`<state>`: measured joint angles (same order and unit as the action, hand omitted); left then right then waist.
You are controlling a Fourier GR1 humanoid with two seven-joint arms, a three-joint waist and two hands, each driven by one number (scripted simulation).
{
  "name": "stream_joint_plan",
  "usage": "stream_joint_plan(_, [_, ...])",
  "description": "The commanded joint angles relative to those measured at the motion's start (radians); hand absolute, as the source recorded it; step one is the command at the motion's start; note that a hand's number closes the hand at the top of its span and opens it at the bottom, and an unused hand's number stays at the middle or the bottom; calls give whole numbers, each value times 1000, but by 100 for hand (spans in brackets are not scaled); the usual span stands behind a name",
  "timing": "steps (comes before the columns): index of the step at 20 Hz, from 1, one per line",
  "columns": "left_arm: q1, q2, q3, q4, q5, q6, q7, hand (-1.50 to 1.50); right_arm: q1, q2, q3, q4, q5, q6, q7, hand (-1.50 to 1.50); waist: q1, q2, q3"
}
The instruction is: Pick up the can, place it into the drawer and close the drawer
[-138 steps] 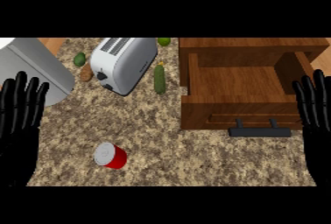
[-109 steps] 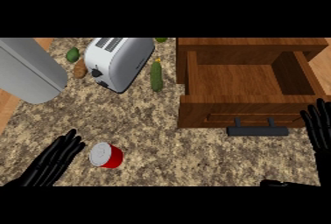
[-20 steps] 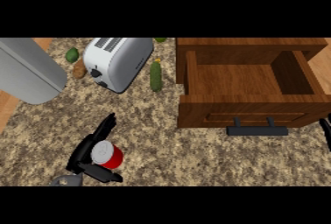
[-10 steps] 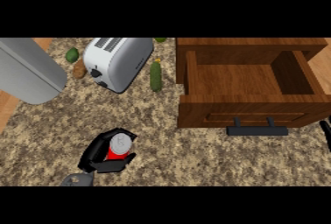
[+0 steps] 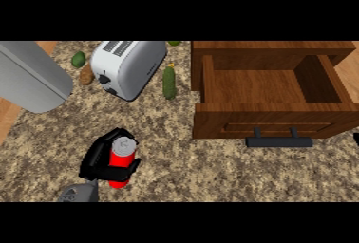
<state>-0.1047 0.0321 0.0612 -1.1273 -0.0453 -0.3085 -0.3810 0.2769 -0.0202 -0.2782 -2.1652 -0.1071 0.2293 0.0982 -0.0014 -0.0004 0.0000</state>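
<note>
At lower left, the left hand (image 5: 98,159) now has its fingers and thumb curled round the can (image 5: 122,159), where a second ago it only flanked the can standing on the counter (image 5: 210,166). The can now shows longer, red side and grey top both visible, tilted with its top away from the robot, so it appears lifted off the stone, though I cannot be sure it is clear. That suggests the pick-up is done or nearly so; carrying it comes next. The forearm enters from the lower edge, its palm on the can's left side. To the right, the drawer (image 5: 270,88) stands open, well apart from the can, its handle (image 5: 278,141) facing the robot. At the far right edge, only a sliver of the right hand (image 5: 356,138) shows; I cannot tell its fingers' state.
</note>
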Motion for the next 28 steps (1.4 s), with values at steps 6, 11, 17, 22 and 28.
stream_joint_plan(6, [-106, 16, 211, 21, 95, 232, 39, 150, -49, 18, 25, 29, 35, -43, 17, -150, 1, 1, 0])
stream_joint_plan(11, [-172, 19, 152, -69, 92, 264, 147, 150, 48, 20, 5, -13, -8, -1, -35, -150, -3, -1, 0])
stream_joint_plan(17, [-174, -31, 24, -286, 44, 351, 303, 150, 61, 19, 25, -28, -2, -13, -48, -150, 0, -2, 1])
stream_joint_plan(22, [-312, -32, -90, -311, 23, 479, 423, 150, 37, 20, 45, -31, 23, -27, -37, -150, -5, -1, 0])
stream_joint_plan(28, [-451, -32, -159, -321, 23, 535, 586, 150, 91, 19, -3, -44, -17, 14, -40, -150, -7, -2, 1])
